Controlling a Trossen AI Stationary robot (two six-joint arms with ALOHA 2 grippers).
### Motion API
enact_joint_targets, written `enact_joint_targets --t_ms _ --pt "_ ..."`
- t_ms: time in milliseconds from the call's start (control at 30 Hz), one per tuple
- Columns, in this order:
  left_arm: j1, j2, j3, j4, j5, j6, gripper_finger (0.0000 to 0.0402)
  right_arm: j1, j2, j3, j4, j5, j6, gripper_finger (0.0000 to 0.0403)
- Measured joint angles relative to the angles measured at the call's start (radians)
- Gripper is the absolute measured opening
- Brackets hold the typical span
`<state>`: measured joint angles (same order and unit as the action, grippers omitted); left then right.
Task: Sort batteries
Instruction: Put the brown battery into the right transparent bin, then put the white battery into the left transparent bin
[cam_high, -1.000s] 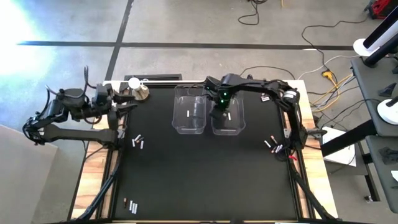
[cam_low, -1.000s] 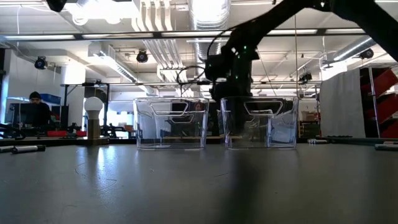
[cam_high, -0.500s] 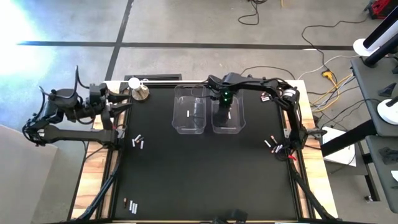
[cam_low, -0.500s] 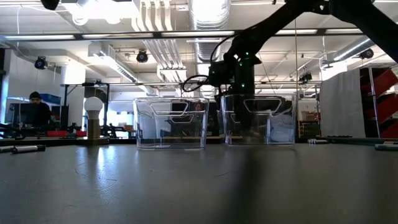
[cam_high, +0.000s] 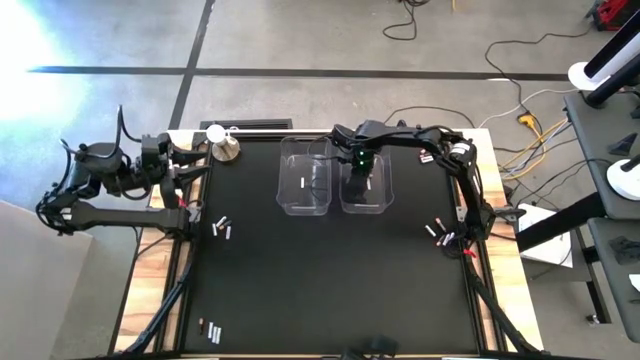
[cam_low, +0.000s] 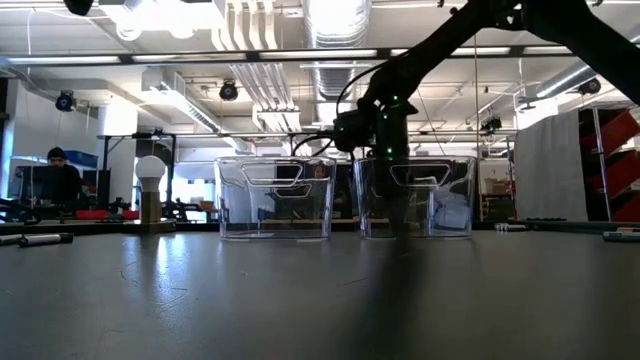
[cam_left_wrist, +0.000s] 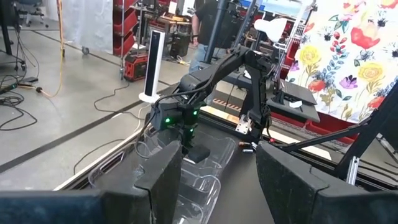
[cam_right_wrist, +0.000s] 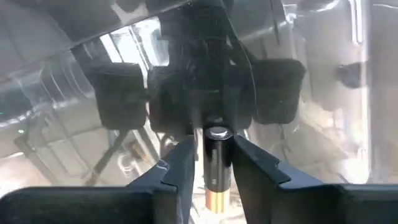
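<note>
Black tabletop (cam_high: 330, 270) on a concrete shop floor. At the left edge, left end effector (cam_high: 196, 165) parked, fingers (cam_left_wrist: 168, 171) spread apart, near a white light bulb on a wooden base (cam_high: 222, 143). Loose batteries (cam_high: 222, 228) just inside the left edge, more at the lower left corner (cam_high: 210, 330). Centre: two clear bins side by side, left bin (cam_high: 306, 180) holding a silvery battery. Right end effector (cam_high: 360, 180) lowered into the right bin (cam_high: 380, 200), clamped on a dark battery (cam_right_wrist: 215, 163). Further batteries (cam_high: 440, 235) at the right edge.
</note>
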<state>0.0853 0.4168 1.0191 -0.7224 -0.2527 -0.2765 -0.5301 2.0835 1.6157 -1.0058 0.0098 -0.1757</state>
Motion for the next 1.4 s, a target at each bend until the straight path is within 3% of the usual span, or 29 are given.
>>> enact_joint_targets --t_ms 200,433,600,933,1100,1400 --pt "0.000 0.000 0.000 0.000 0.000 0.006 0.0185 0.003 -0.116 0.010 -0.059 0.000 0.050 0.0133" --pt "0.000 0.000 0.000 0.000 0.000 0.011 0.0185 0.025 -0.369 -0.038 -0.144 -0.003 0.116 0.0163" --pt "0.000 0.000 0.000 0.000 0.000 0.049 0.0185 0.111 -0.548 -0.254 -0.250 -0.012 0.309 0.0175" --pt "0.000 0.000 -0.001 0.001 0.000 0.087 0.0185 0.343 -0.918 -0.722 -0.259 -0.161 0.971 0.0189" --pt "0.000 0.000 -0.001 0.001 0.000 0.113 0.0185 0.365 -0.960 -0.831 -0.196 -0.193 1.164 0.0185" --pt "0.000 0.000 -0.002 -0.046 0.000 0.116 0.0185 0.360 -0.852 -0.906 -0.136 -0.107 0.963 0.0180"
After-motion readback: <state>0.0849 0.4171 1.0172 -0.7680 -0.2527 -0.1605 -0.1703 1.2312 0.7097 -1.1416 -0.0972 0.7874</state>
